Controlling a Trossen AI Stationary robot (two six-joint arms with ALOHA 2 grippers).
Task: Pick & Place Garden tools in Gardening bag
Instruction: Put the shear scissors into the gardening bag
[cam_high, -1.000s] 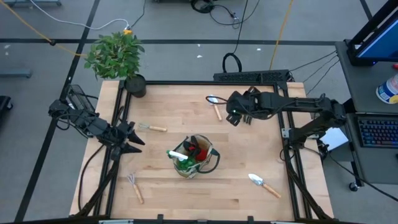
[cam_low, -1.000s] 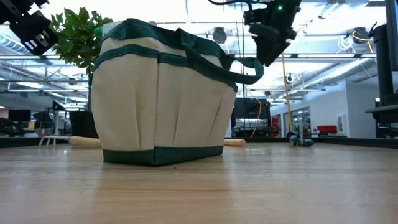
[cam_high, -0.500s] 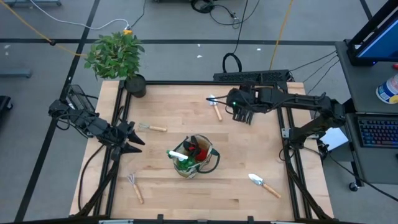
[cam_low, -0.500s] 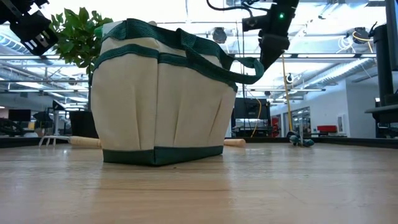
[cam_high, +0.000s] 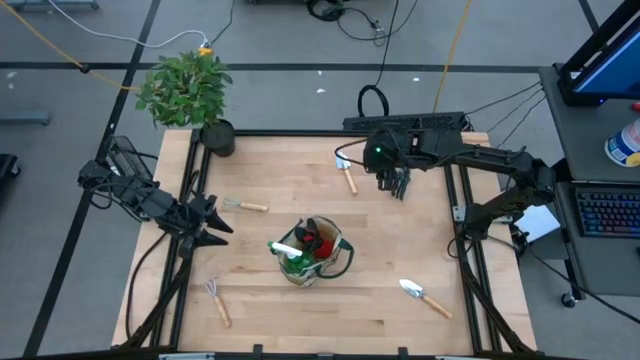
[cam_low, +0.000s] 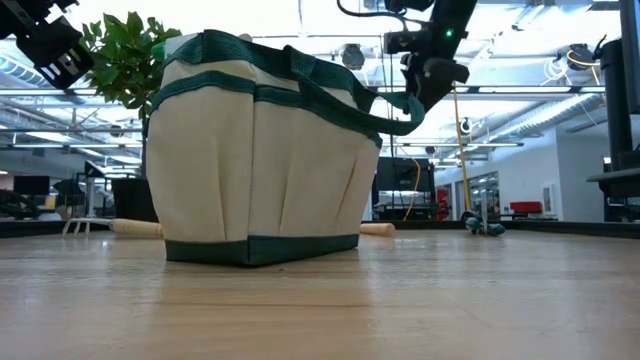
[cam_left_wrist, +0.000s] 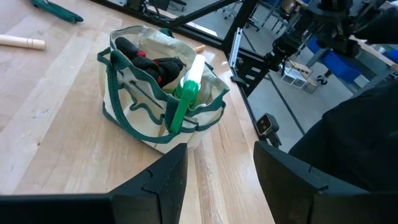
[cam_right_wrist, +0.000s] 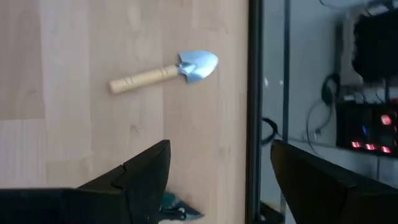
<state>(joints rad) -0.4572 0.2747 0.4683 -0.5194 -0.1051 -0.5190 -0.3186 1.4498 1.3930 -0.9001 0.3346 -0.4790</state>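
The beige gardening bag (cam_high: 312, 252) with green trim stands at the table's middle. It holds a green spray bottle (cam_left_wrist: 185, 93) and red-and-black gloves (cam_left_wrist: 152, 62). A wooden-handled trowel (cam_right_wrist: 163, 73) lies flat near the far edge, and also shows in the high view (cam_high: 347, 172). My right gripper (cam_high: 397, 184) hovers open just right of it, empty; in its wrist view (cam_right_wrist: 217, 186) a dark teal tool (cam_right_wrist: 177, 208) shows partly between the fingers. My left gripper (cam_high: 220, 228) waits open left of the bag.
A small fork (cam_high: 244, 205) lies left of centre, a rake (cam_high: 218, 300) near the front left, and a second trowel (cam_high: 425, 296) at the front right. A leafy plant in a black pot (cam_high: 190, 95) stands at the far left corner.
My right gripper has swung toward the table's far edge and turned about just right of the far trowel. The tools and the bag have stayed where they were.
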